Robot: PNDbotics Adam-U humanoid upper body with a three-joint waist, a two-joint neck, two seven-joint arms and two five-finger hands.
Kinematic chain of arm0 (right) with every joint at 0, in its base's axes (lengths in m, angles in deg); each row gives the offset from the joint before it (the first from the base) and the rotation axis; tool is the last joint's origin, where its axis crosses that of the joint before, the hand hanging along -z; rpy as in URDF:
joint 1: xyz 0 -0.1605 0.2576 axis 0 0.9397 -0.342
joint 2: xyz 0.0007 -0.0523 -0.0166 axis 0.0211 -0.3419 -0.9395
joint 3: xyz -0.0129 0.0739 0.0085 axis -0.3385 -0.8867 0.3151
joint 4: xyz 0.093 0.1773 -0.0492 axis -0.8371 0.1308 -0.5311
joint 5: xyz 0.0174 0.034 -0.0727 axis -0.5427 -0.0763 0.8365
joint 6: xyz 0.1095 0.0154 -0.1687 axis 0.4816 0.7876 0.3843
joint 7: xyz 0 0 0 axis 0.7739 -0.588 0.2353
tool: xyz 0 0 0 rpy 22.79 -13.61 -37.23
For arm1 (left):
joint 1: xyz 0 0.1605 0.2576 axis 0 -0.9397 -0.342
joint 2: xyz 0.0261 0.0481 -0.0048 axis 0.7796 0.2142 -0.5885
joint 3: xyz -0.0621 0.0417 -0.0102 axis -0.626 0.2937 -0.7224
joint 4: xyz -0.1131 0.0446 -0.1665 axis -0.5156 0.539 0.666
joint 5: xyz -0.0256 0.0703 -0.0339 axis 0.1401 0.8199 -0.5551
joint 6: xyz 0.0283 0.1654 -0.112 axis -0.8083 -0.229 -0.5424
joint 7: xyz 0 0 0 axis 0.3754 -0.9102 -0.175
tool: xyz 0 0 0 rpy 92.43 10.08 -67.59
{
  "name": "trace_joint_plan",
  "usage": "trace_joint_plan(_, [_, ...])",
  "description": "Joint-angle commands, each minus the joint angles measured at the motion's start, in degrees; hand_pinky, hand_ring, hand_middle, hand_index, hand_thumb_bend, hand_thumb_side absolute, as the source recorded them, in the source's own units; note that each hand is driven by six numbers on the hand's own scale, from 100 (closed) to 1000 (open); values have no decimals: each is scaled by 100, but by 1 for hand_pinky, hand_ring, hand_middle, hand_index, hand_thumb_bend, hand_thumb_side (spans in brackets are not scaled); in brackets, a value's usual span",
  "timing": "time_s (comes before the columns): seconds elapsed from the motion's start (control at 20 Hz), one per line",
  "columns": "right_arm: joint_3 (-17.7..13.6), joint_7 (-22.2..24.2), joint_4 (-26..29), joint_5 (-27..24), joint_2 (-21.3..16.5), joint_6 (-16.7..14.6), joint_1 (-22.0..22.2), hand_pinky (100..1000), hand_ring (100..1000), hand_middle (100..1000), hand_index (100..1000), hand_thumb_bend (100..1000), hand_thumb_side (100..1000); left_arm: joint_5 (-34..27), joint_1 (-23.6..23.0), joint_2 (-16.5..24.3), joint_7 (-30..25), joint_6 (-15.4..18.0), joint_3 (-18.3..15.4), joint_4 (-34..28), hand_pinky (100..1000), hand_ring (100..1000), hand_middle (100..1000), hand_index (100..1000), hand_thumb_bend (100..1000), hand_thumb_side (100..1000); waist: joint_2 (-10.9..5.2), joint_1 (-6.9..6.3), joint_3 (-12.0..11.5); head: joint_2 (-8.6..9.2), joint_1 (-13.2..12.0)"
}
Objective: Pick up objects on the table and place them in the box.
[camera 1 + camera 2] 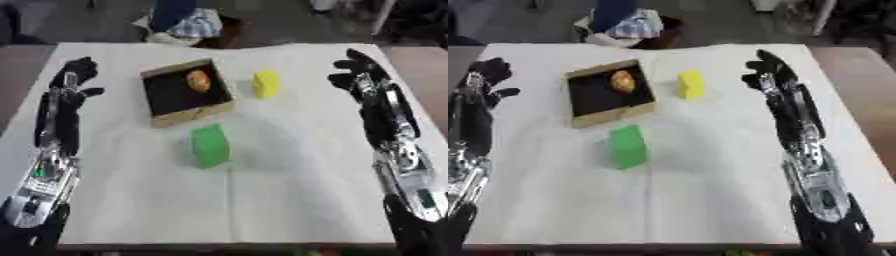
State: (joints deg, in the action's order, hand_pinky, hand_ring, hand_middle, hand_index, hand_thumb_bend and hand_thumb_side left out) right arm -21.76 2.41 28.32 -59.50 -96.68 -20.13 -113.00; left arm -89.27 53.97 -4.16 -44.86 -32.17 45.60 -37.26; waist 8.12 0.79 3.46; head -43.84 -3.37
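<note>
Box (186,94): shallow, square, tan cardboard walls, dark interior, open at the top; sits on the white table surface rotated slightly askew, toward the far left of centre. Inside it, against the far right part of the floor, lies one small orange-yellow rounded object (199,80); finer detail cannot be made out. Yellow block (267,83): upright, just beside the box's right wall, apart from it with a narrow gap. Green block (210,145): upright, taller than wide, standing near the box's near wall but not touching it, roughly at table centre. Green and yellow blocks stand well apart from each other.
</note>
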Motion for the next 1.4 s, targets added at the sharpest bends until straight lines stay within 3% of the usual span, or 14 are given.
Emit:
trace_joint_plan(0.05, [26,61,135,19,-133,-16,-146,802,743,748,896,100,748,52,66,21,2,31,-58,-96,710,846,752,823,100,926,27,-47,-7,-28,16])
trace_joint_plan(0.55, [44,107,69,41,-143,-23,-250,802,748,748,897,100,737,49,77,14,-14,26,-44,-118,710,848,753,822,100,923,20,-59,14,-28,14])
trace_joint_plan(0.8, [-4,97,151,169,-123,-74,-580,802,753,754,897,100,683,46,173,81,-18,40,-47,-218,710,849,754,821,100,907,-17,-80,-1,-28,10])
trace_joint_plan(1.15, [-197,-10,441,640,203,-206,-1950,799,763,774,897,100,590,5,314,66,-49,10,-9,-296,709,850,754,820,100,901,-64,-110,-65,-28,61])
trace_joint_plan(1.4, [-445,-131,-54,1014,371,-211,-3166,799,769,784,900,100,580,-8,381,-40,-145,8,84,-306,710,851,754,819,100,901,-44,-149,-264,-28,219])
